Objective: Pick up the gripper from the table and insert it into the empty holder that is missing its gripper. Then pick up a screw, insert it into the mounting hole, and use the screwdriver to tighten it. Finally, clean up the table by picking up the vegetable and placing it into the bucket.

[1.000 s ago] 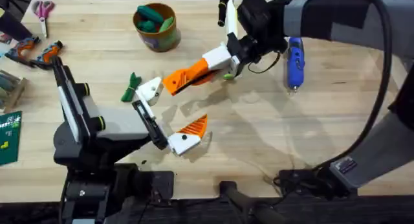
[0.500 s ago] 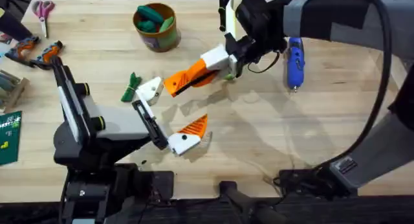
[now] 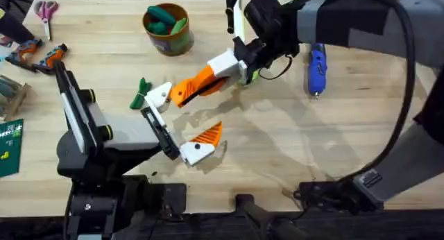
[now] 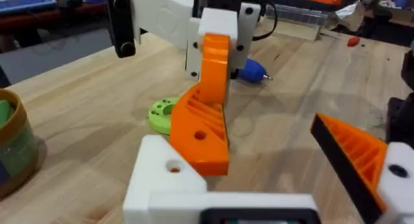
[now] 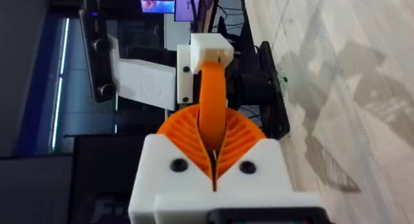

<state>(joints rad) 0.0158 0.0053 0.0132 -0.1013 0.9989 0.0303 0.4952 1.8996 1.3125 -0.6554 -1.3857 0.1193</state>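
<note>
My right gripper [image 3: 210, 78] reaches across the table and is shut on the gripper [image 3: 182, 92], an orange wedge. In the right wrist view the orange pads [image 5: 242, 133] clamp it. Its free end touches the holder [image 3: 161, 95], the bare white finger base of my left gripper [image 3: 184, 118], which stands open. In the left wrist view the wedge [image 4: 208, 123] leans onto the holder [image 4: 165, 179], beside its mounting hole [image 4: 173, 166]. The blue screwdriver [image 3: 316, 65] lies at the right. The dark green vegetable [image 3: 141, 92] lies left of the holder. The bucket [image 3: 167, 30] stands at the back. A screw is out of view.
A lime-green ring [image 4: 162, 114] lies on the table under the right gripper. Scissors [image 3: 46, 10] and orange-and-black hand tools [image 3: 38, 55] lie at the far left edge. A green card [image 3: 10, 146] sits near the left arm's base. Bare wood stretches across the right front.
The right gripper has carried the orange wedge leftward, bringing its tip up against the white holder. The left arm has stayed still.
</note>
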